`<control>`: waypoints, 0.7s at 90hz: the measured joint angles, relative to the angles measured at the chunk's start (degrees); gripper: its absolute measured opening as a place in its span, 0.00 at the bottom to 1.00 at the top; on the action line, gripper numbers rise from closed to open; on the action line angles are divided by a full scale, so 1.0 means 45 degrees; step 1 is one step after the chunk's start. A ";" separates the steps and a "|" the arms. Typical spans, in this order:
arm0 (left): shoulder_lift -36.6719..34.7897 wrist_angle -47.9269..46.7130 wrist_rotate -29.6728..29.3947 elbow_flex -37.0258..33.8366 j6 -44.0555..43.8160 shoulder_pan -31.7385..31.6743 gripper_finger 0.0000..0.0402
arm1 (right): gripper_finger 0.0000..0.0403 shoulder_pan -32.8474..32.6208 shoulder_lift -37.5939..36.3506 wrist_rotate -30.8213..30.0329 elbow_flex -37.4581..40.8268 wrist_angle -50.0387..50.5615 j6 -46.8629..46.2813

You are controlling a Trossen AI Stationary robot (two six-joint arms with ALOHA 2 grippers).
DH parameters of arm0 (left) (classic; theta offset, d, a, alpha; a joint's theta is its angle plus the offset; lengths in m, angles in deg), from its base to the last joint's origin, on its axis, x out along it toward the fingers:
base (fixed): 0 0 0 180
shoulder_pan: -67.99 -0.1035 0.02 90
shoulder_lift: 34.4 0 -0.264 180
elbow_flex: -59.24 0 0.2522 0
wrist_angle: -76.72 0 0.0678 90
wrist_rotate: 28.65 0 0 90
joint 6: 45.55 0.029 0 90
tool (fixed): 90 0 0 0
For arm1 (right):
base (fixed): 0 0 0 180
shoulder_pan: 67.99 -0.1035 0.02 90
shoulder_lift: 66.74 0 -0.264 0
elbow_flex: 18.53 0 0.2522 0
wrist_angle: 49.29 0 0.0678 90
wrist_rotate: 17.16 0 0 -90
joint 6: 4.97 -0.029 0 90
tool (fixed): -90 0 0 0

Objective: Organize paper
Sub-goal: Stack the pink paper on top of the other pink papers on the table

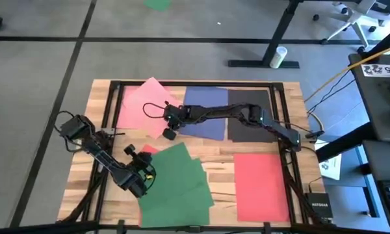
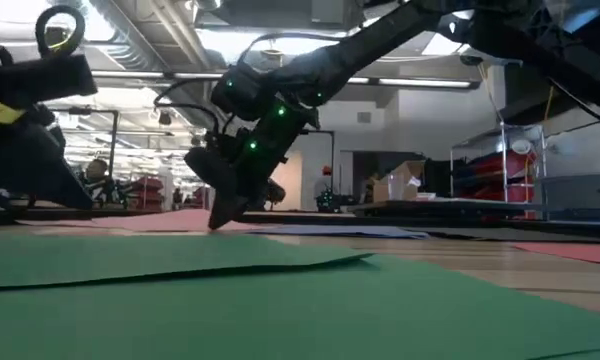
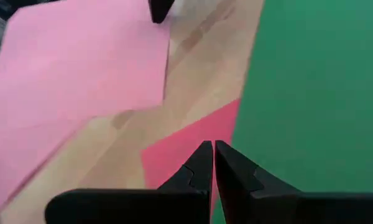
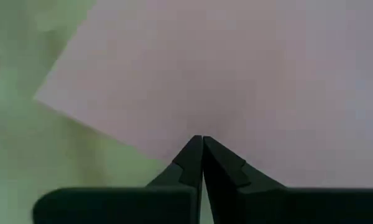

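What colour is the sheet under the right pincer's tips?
Pink; the high view shows it best, with the right pincer at its edge.

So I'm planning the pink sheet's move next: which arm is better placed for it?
Right, probably. The right gripper is shut with its tips down at the pink sheet's edge; the left gripper sits shut over the red sheet at the green sheets' edge.

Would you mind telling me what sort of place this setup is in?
Probably a robotics lab or workshop: a wooden table on a dark frame, office chairs on a grey taped floor, and shelving under open ceiling ducts.
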 joint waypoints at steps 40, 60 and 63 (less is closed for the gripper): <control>0.0000 0.0170 -0.0001 0.0005 0.0299 0.0000 0.00 | 0.00 -0.0087 -0.0752 0.1574 0.0025 -0.1655 0.0054; 0.0000 0.1900 0.0004 -0.0738 0.0675 -0.0306 0.00 | 0.00 -0.0078 -0.1647 -0.0121 0.0018 0.0815 0.0912; 0.0000 0.2487 0.0004 -0.0933 0.0813 -0.0364 0.00 | 0.00 -0.0076 -0.1671 -0.0689 0.0015 0.1344 0.0927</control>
